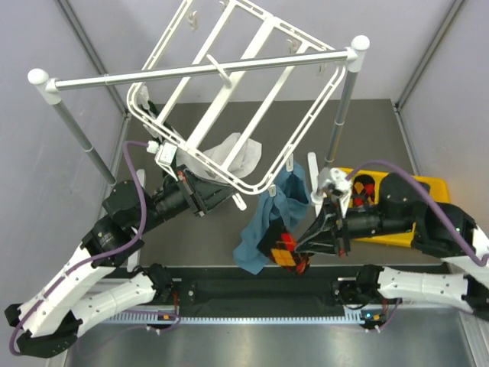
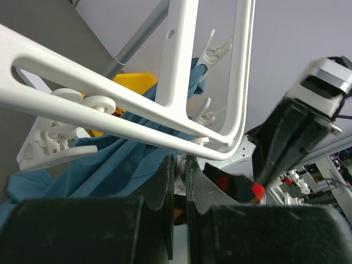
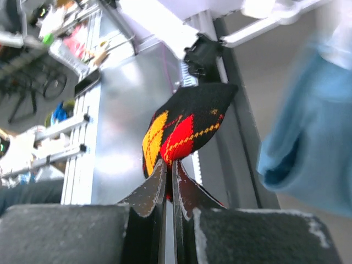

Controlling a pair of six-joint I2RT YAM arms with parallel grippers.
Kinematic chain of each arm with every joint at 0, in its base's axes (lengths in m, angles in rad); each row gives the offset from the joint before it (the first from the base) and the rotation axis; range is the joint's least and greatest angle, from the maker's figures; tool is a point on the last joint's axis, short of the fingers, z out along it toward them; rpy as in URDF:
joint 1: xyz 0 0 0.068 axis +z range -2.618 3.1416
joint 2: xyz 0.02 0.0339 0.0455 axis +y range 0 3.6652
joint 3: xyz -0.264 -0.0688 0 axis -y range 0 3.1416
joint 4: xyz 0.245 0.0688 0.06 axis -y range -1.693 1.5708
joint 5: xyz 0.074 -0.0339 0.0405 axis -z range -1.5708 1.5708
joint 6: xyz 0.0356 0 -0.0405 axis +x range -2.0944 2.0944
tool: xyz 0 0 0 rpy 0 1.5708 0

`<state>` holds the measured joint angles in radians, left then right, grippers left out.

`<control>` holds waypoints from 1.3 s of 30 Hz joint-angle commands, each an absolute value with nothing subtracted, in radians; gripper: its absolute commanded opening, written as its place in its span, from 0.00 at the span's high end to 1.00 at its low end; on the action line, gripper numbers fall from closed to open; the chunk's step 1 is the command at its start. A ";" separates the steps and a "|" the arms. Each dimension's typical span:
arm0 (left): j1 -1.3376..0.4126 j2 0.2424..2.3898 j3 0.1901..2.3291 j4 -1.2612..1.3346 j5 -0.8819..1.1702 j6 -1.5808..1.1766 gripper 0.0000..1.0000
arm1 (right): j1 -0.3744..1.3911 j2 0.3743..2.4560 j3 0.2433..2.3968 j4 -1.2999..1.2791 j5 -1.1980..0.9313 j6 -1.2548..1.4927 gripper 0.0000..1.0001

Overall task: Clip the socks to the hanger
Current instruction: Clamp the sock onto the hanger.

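Here, my right claw (image 3: pixel 169 171) pinched shut on one sock (image 3: pixel 187 124), its length jutting straight out from my fingertips, beside the teal cloth (image 3: pixel 308 126); left claw (image 2: pixel 179 168) clamped on a clip just under the tilted hanger (image 2: pixel 181 71) rim

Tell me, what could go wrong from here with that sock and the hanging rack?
1. The right gripper pinches the sock only by its edge, so it might slip out.
2. The blue cloth hangs right beside the sock and could get caught in a clip instead.
3. The hanger hangs tilted from the rail; a tug from the left gripper, closed at its corner, might swing it.
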<state>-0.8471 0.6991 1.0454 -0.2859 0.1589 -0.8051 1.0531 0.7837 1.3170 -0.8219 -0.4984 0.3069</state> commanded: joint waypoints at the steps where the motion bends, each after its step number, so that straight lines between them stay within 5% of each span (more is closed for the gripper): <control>1: -0.848 0.712 1.061 -0.313 0.126 -0.813 1.00 | 1.349 0.871 1.373 -0.649 -0.088 0.344 1.00; 4: -0.848 0.707 1.074 -0.325 0.136 -0.815 1.00 | 1.563 0.965 1.431 -0.640 0.107 0.316 1.00; 17: -0.847 0.655 1.055 -0.314 0.153 -0.836 1.00 | 1.563 0.988 1.370 -0.549 0.370 0.333 1.00; 39: -0.847 0.653 1.063 -0.308 0.135 -0.839 1.00 | 1.562 0.897 1.206 -0.479 0.321 0.324 1.00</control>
